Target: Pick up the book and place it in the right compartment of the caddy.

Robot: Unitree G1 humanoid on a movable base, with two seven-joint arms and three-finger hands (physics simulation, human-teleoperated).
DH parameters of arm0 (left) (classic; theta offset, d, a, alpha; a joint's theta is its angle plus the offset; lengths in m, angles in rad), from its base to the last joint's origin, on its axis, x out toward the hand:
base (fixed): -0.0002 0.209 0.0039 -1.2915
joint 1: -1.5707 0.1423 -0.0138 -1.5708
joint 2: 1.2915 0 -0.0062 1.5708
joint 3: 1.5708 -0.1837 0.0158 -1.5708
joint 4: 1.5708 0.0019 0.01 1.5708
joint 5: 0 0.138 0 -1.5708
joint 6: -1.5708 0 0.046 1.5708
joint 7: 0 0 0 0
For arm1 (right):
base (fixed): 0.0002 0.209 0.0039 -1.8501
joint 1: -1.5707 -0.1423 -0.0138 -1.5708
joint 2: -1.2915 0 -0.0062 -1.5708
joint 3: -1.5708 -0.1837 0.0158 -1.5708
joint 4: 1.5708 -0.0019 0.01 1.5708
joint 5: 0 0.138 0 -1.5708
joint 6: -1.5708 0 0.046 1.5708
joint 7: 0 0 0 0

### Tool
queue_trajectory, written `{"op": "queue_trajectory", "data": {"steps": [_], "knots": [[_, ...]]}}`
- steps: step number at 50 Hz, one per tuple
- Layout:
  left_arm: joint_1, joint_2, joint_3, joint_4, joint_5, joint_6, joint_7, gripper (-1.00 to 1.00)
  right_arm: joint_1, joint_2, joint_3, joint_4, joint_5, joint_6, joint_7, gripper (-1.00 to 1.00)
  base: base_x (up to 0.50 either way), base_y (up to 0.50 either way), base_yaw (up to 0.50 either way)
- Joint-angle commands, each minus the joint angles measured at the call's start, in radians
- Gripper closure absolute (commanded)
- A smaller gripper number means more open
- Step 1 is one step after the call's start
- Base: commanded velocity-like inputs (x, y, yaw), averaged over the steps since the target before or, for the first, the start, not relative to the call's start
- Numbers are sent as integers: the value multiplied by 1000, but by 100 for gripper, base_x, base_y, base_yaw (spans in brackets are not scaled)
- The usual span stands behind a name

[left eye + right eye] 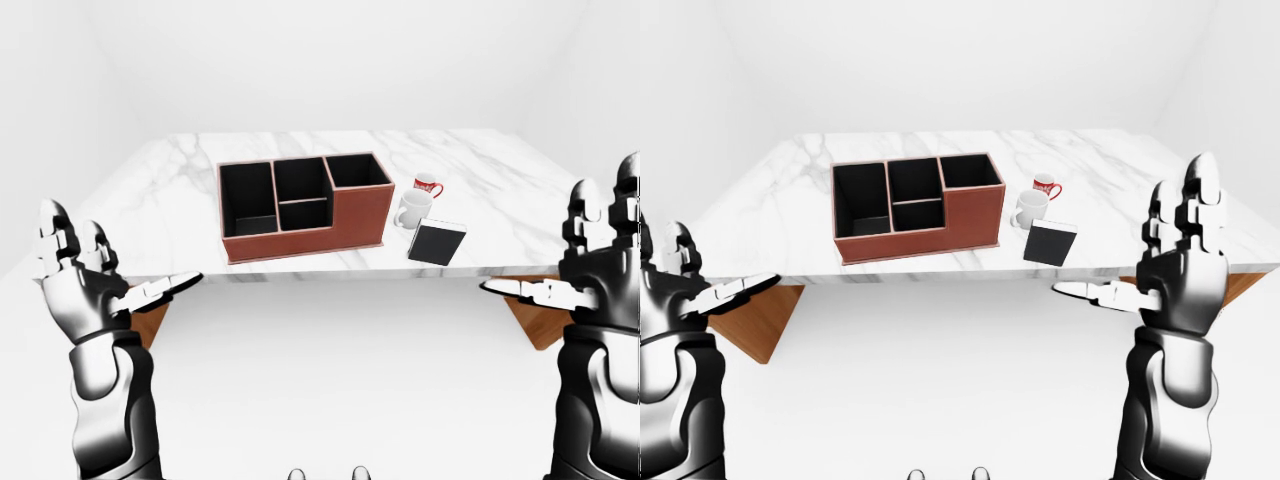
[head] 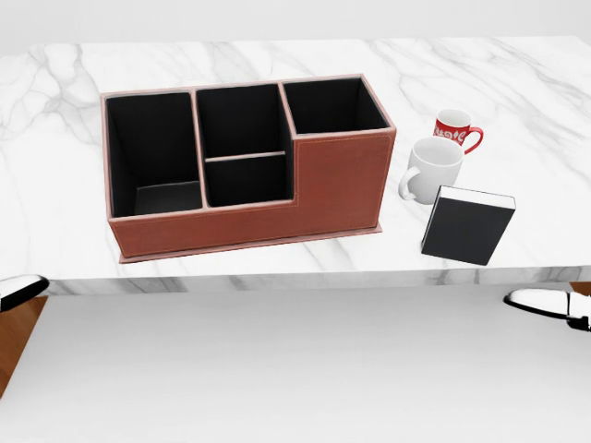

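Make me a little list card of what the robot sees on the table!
table: white marble
caddy: brown, black inside, nothing in it
book: black, standing right of the caddy, near the table edge
white mug: touching the book's top edge
red mug: above the white mug
left hand: open, holding nothing
right hand: open, holding nothing

On the table [image 2: 277,263], the book [image 2: 466,224] stands right of the caddy [image 2: 249,166], below two mugs [image 2: 432,169].

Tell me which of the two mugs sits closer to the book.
The plain white mug, just above and left of the book in the head view; the red patterned mug stands farther up.
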Motion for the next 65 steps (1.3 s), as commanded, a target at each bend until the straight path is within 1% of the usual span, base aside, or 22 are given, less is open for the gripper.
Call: {"op": "queue_trajectory", "data": {"steps": [1,6,8,12,19,24,31,35,37,43,46,60,65], "knots": [[2,27,71,-78,-64,0,62,-100,39,-11,-107,-120,57,0,21,-100,0,0,0],[8,14,54,-74,-46,0,63,-100,32,-16,-119,-110,53,0,25,-100,0,0,0],[9,13,59,-88,-33,0,82,-100,32,-14,-122,-106,59,0,18,-100,0,0,0],[7,18,72,-98,-44,0,87,-100,39,-9,-114,-104,54,0,29,-100,19,0,0],[7,17,71,-98,-44,0,93,-100,44,-6,-120,-98,55,0,36,-100,29,0,0],[7,16,72,-90,-45,0,93,-100,49,0,-107,-99,49,0,44,-100,29,0,0],[3,22,75,-88,-48,0,103,-100,48,-3,-121,-101,67,0,48,-100,29,0,0],[4,21,75,-79,-46,0,105,-100,50,4,-98,-96,49,0,50,-100,29,0,0],[3,23,77,-82,-48,0,108,-100,53,5,-99,-100,51,0,54,-100,29,0,0],[2,27,83,-53,-54,0,103,-100,56,5,-111,-101,64,0,60,-100,29,0,0],[9,27,82,-79,-71,0,91,-100,56,6,-107,-93,61,0,63,-100,29,0,0],[9,23,79,-81,-64,0,88,-100,59,5,-118,-90,78,0,65,-100,29,0,0],[7,23,76,-55,-59,0,86,-100,58,2,-119,-85,85,0,62,-100,30,0,0]]}}
